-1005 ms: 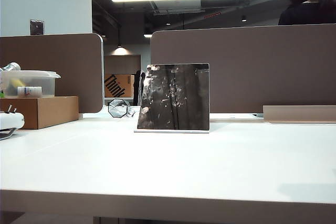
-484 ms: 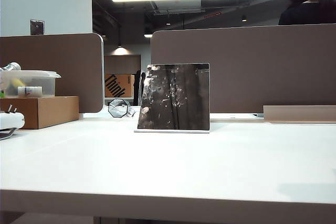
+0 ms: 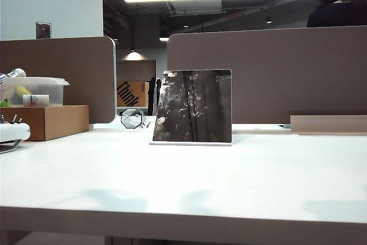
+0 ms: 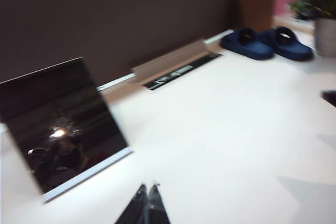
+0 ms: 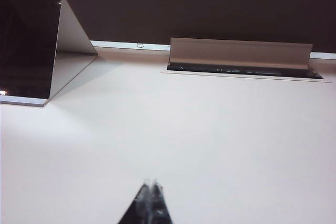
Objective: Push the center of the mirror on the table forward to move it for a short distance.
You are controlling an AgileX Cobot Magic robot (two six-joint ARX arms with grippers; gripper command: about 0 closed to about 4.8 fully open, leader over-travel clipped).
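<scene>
Your left hand has its fingers pressed together, hanging over the smooth white tabletop. The dark, shiny, frameless mirror stands upright on its thin pale base just ahead of it, not touching. Your right hand is pressed together too, with the mirror farther ahead, off to one side.

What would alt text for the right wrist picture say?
The right claw, shut, hovers over the white table, apart from the dark mirror standing on its pale base. A flap-covered cable slot lies by the brown partition.
</scene>
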